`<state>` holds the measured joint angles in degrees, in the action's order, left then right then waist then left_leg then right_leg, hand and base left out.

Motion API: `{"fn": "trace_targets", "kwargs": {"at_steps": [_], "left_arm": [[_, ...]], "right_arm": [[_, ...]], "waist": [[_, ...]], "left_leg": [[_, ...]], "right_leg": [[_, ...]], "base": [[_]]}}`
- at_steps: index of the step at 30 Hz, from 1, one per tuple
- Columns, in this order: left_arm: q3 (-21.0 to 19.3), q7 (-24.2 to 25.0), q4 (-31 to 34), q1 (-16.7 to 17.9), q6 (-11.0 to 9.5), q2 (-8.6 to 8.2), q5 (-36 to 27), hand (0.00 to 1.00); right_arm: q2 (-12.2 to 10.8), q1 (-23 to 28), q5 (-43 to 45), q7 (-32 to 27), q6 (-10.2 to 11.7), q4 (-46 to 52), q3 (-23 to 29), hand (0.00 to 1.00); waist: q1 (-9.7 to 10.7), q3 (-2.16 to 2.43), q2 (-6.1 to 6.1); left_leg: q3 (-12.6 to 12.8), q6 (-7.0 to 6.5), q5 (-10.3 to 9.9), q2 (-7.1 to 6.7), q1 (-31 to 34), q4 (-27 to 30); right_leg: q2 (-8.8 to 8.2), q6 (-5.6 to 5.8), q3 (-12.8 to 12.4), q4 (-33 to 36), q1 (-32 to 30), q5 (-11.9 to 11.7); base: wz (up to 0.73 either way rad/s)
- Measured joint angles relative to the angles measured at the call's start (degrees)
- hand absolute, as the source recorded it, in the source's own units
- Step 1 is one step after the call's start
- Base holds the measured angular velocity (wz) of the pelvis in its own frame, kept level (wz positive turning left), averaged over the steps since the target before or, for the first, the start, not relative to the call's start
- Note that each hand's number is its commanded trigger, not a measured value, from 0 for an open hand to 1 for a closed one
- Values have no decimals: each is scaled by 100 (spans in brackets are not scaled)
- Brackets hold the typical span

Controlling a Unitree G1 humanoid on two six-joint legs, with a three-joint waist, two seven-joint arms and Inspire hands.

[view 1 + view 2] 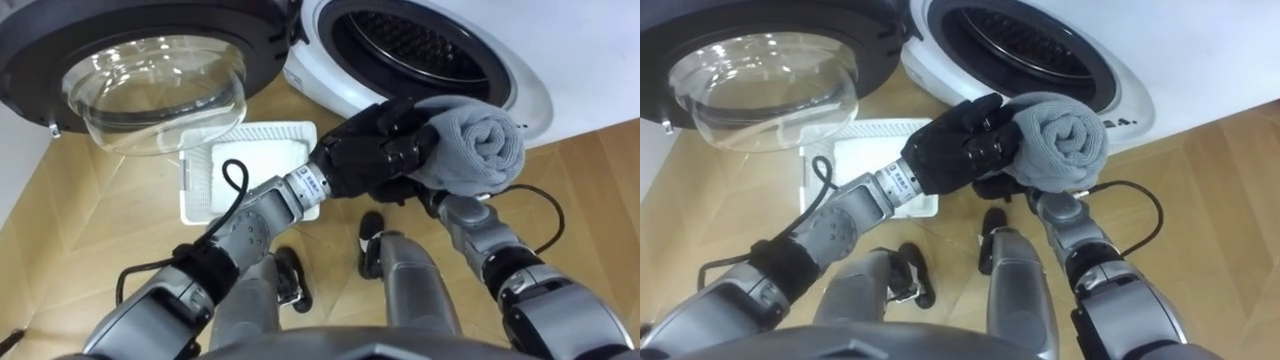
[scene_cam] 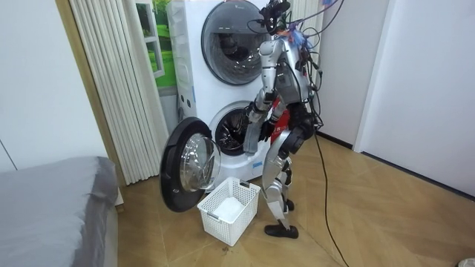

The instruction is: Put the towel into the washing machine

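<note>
Rolled grey towel (image 1: pixel 475 150), soft, light, apt to unroll unless clasped round its middle, held near the washing machine (image 1: pixel 585 60) at its open drum (image 1: pixel 420 45), left hand (image 1: pixel 375 150) curled round it, right hand (image 1: pixel 418 190) beneath, its grip impossible to tell.

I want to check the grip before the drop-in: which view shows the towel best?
The left eye view: the rolled grey towel shows whole, its spiral end facing the camera, with the left hand curled against its side. The right eye view shows much the same. In the room view the towel cannot be made out at the robot's arms.
</note>
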<state>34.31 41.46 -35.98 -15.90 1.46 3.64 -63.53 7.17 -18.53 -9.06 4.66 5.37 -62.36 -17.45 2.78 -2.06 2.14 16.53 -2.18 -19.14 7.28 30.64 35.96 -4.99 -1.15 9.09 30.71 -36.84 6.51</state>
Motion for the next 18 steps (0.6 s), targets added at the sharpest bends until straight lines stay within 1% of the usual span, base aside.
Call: {"fn": "trace_targets", "kwargs": {"at_steps": [3,6,10,14,16,18], "left_arm": [[-28,-1,0,57,0,62,-1,100],[-26,-1,-1,59,0,65,-32,100],[-57,-4,1,82,-9,-2,-609,100],[-153,-29,1,83,-27,-22,-970,100],[-224,-80,1,86,-60,-33,-1143,100],[-312,-109,0,84,-144,-43,-1311,100]], "right_arm": [[26,0,-13,-34,1,6,30,0],[40,-4,-15,-59,1,15,62,0],[20,-2,-169,-189,0,255,131,0],[-23,0,-354,-330,9,595,203,0],[-51,9,-347,-340,16,769,254,0],[-50,10,-383,-325,30,911,303,0]], "waist": [[-1,0,0],[-6,-1,0],[-15,-1,-1],[-13,-1,-1],[11,-1,-1],[20,1,-5]], "left_leg": [[14,14,25,-2,-28,-46],[25,19,28,-2,-23,-58],[35,18,28,9,44,-62],[36,23,34,7,111,-66],[37,24,35,4,120,-71],[36,24,35,-1,122,-69]], "right_leg": [[2,-8,-21,-1,-1,-3],[5,-17,-36,-19,-26,-5],[-6,-22,-45,-7,-107,-2],[7,-22,-40,-12,-162,-2],[10,-22,-34,-9,-164,-2],[10,-21,-23,-21,-164,-1]], "base": [[0],[-1],[-1],[0],[0],[0]]}}
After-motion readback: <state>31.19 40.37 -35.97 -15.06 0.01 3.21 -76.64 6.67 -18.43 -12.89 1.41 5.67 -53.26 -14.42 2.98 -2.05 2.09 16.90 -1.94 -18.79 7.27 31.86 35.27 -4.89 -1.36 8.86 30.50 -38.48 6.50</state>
